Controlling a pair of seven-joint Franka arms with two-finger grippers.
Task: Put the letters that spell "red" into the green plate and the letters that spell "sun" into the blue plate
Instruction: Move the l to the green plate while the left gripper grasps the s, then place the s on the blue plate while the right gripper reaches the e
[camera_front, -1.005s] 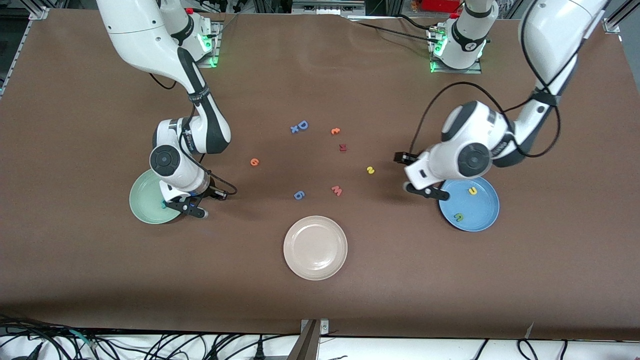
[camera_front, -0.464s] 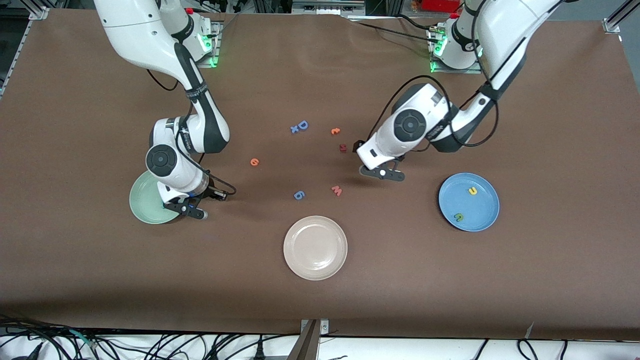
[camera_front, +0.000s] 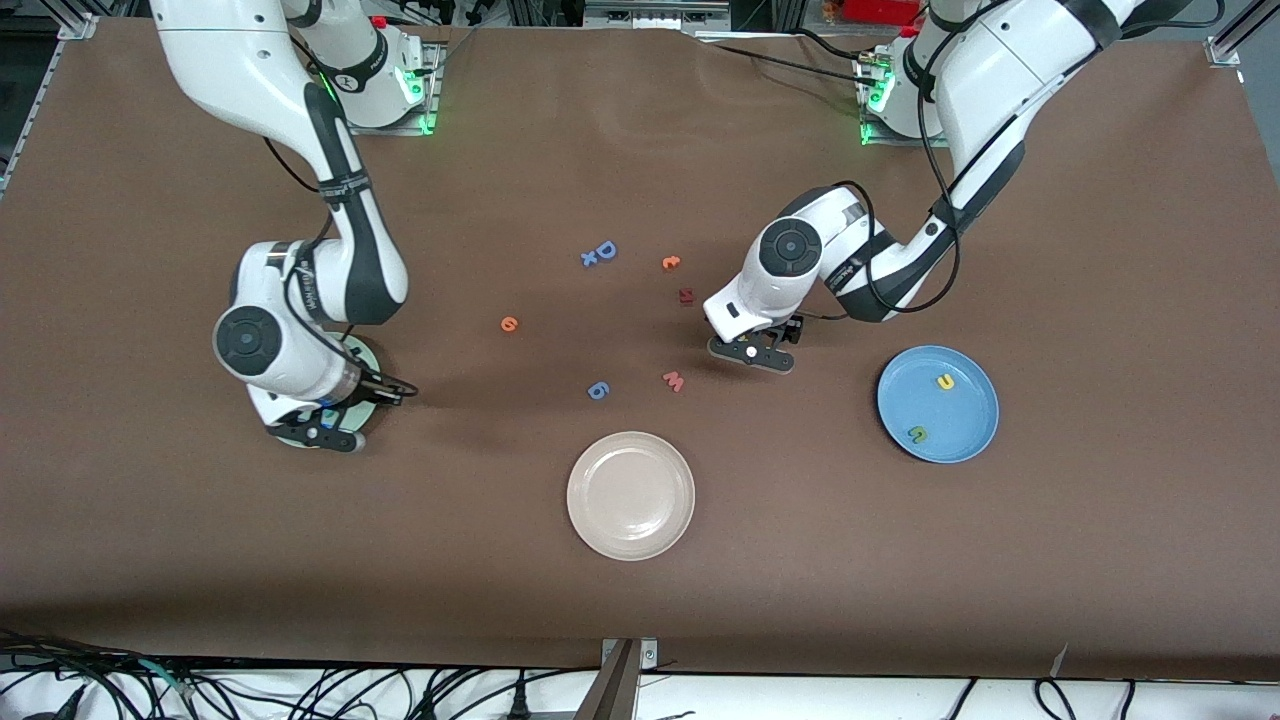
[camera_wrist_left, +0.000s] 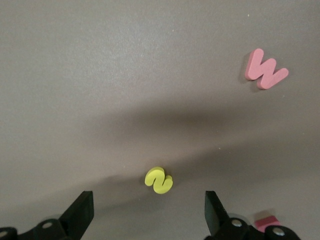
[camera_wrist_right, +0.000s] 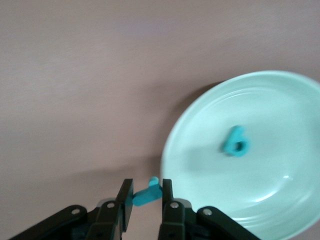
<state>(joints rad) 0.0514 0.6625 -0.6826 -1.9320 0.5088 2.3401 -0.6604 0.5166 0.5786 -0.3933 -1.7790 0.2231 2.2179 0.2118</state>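
Two yellow and green foam letters already sit in the round blue plate; the left gripper has swung over, jaws wide, above the yellow foam "s" at centre-right. The right gripper, lower left, pinches what's probably the thin teal "r" at the mint-green plate, teal "d" inside.

Both arms are bent at the elbow and reaching down low over the counter. The right gripper is down at the right arm's end with its fingers pinched tight on the thin teal "r". The left gripper hangs near the middle of the counter, fingers spread wide with nothing between them, wrist pointing straight down.
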